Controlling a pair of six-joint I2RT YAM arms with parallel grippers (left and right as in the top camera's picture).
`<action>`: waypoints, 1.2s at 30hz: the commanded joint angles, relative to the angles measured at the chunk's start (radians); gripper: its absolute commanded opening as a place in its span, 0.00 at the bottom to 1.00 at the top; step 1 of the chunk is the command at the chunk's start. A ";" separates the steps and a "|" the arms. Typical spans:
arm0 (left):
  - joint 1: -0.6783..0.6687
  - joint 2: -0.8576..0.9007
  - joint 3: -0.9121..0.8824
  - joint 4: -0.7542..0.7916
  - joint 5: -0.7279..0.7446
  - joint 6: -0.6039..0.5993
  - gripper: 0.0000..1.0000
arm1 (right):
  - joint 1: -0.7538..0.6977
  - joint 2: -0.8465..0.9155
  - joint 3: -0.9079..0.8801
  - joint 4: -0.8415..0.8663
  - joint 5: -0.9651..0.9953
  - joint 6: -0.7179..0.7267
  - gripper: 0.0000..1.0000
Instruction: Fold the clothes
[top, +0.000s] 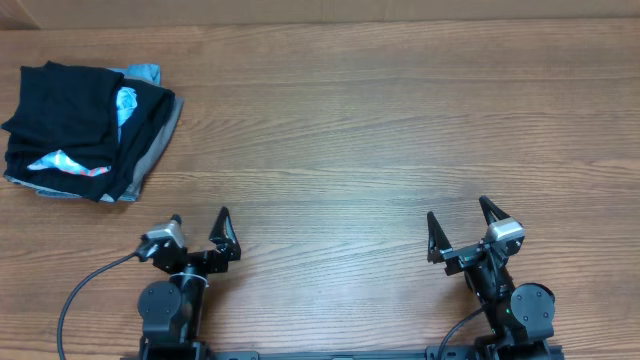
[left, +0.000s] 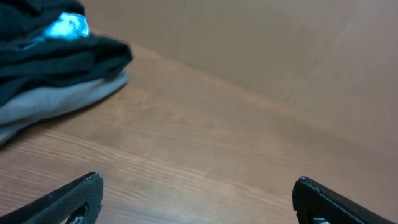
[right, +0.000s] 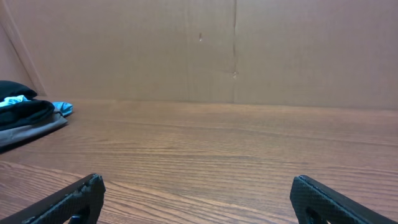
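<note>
- Overhead: set high, looking straight down on the whole table (top: 400, 120), with the near edge at the bottom.
- Left wrist: low and close over the wood, facing far and slightly right, horizon tilted.
- Right wrist: low and level, facing the far wall (right: 280, 50).
- Shared: the pile of clothes (top: 85, 130) at far left shows in all three views.
</note>
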 joint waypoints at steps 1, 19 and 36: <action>-0.038 -0.080 -0.005 -0.034 -0.026 0.285 1.00 | -0.002 -0.008 -0.010 0.005 0.010 0.001 1.00; -0.069 -0.121 -0.005 -0.034 -0.027 0.425 1.00 | -0.002 -0.008 -0.010 0.005 0.010 0.001 1.00; -0.069 -0.121 -0.005 -0.034 -0.027 0.425 1.00 | -0.002 -0.008 -0.010 0.005 0.010 0.001 1.00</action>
